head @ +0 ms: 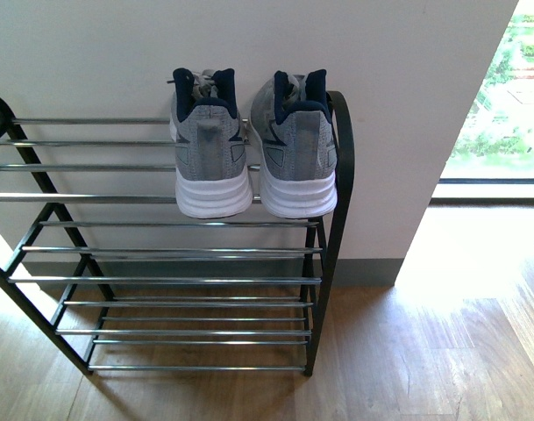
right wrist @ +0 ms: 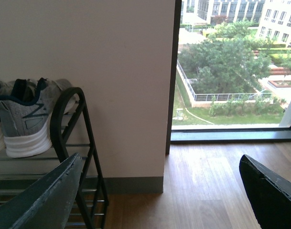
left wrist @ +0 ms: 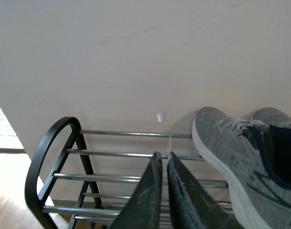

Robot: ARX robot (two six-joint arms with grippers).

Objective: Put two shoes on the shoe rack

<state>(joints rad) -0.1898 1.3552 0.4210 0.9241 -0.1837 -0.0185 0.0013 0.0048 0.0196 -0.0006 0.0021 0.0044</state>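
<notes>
Okay, 2 grey knit sneakers sit on the top shelf of the shoe rack [head: 91, 167], side by side at the end of the rack nearest the window [right wrist: 231, 62]. The outer sneaker [head: 299, 149] is just beside the rack's black looped end upright; the inner sneaker [head: 212, 149] is next to it, toward the rack's middle. They are close together, and I cannot tell if they touch. Both sit on their soles, toes toward the wall [head: 91, 53] behind the rack, with the white heels toward the front and the navy collars on top. The rest of the top shelf and the lower chrome shelves show only bare rods. The rack stands on a wood floor [head: 407, 351].

No arm shows in the front view.

In the left wrist view the left claw [left wrist: 164, 156] points level at the wall from in front of the rack, toward the rack's far looped end and away from the sneakers. Its 2 dark fingers [left wrist: 145, 195] are pressed nearly together, with only a thin slit between them. A thin pale strand with a small white tip rises just above the fingertips; I cannot tell what it is or whether it is pinched. 1 sneaker shows beside the claw, apart from it.

In the right wrist view the right claw [right wrist: 159, 162] is off the window end of the rack, above the floor. Its fingers [right wrist: 40, 200] are spread wide and nothing is held.
</notes>
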